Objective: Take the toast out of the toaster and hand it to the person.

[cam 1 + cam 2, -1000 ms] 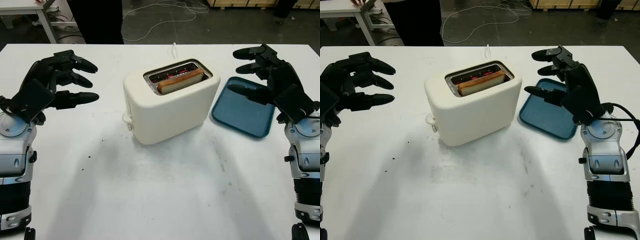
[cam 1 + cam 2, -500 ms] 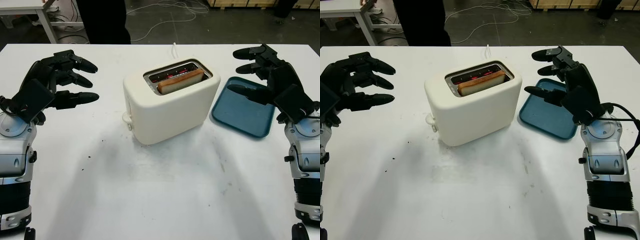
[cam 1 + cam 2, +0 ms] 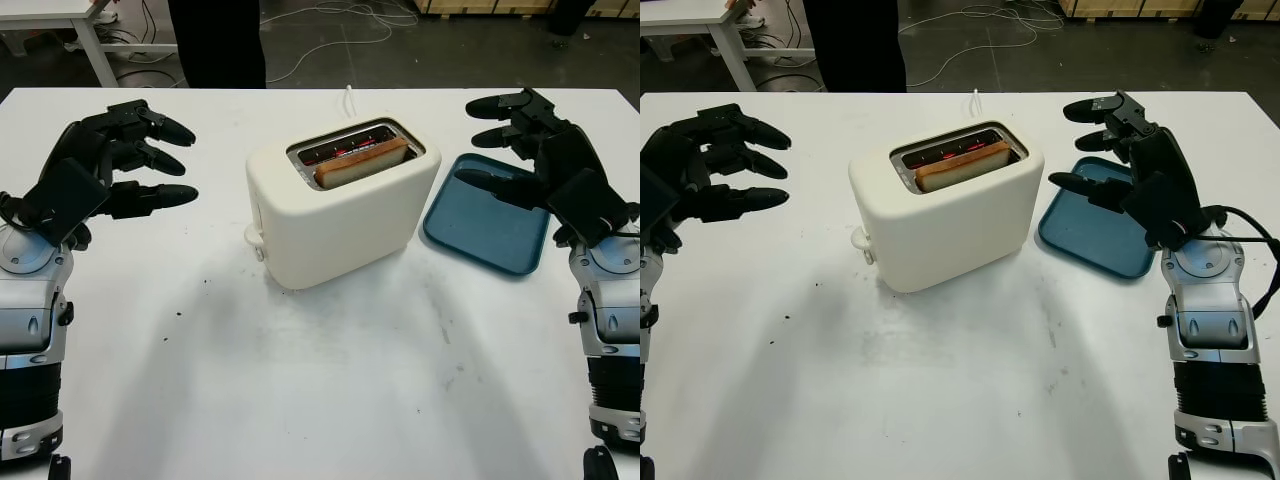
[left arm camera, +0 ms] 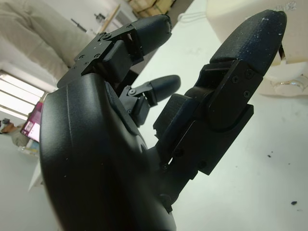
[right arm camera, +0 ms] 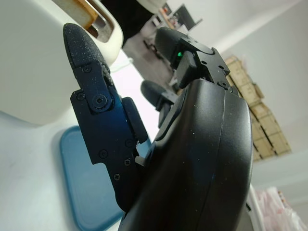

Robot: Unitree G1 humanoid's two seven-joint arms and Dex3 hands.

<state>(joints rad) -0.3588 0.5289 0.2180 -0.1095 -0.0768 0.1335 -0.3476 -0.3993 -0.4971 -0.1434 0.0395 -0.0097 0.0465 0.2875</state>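
A white table (image 3: 300, 400) is filling the foreground; beyond its far edge a dark floor with loose cables (image 3: 330, 30) is showing, and a person (image 3: 215, 40) in dark clothing is standing just past that edge, seen only from the waist down.

The cream toaster (image 3: 340, 205) is sitting mid-table, between the two hands and well apart from each. One slice of toast (image 3: 362, 162) is sitting in the nearer slot, its top edge standing just proud of the slot; the heating elements in the slot behind it are glowing red.

The left hand (image 3: 105, 165) is hovering above the table off the toaster's lever side, open and holding nothing, its fingertips pointing toward the toaster. In the left wrist view the left hand's fingers (image 4: 245, 43) are reaching toward the toaster's pale body.

The right hand (image 3: 540, 160) is hovering open over the far edge of a blue tray (image 3: 485, 235), holding nothing, fingertips pointing toward the toaster. The tray is lying flat on the table, directly beneath and in front of this hand, just beside the toaster.
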